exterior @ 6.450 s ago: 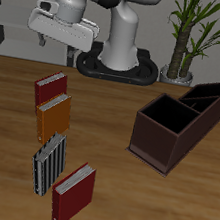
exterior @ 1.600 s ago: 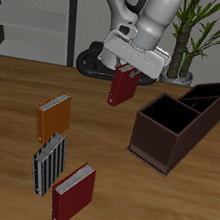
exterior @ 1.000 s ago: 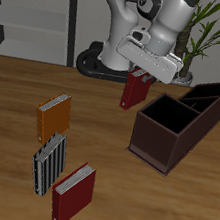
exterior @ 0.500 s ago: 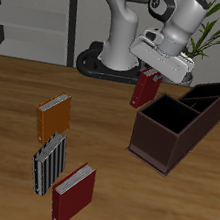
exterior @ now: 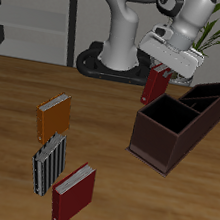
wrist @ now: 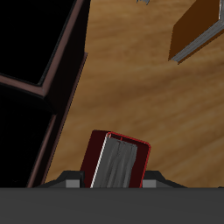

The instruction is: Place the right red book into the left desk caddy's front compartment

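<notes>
The right red book (exterior: 154, 87) hangs upright in the air, held at its top by my gripper (exterior: 161, 70), which is shut on it. It hovers just to the left of the near square section of the left desk caddy (exterior: 163, 141), a dark maroon-brown box with black inside. In the wrist view the red book (wrist: 115, 161) shows its pale page edges between my fingers, with the caddy's dark rim (wrist: 61, 83) close beside it and the wooden table far below.
An orange book (exterior: 52, 117), a striped grey book (exterior: 46, 164) and a darker maroon-red book (exterior: 72, 194) lie in a row on the table. A potted plant (exterior: 192, 45) stands behind the caddy. The robot's base (exterior: 115, 62) is at the back.
My gripper picked the red book up from the head of the book row and has carried it across and upward to the caddy's left side.
</notes>
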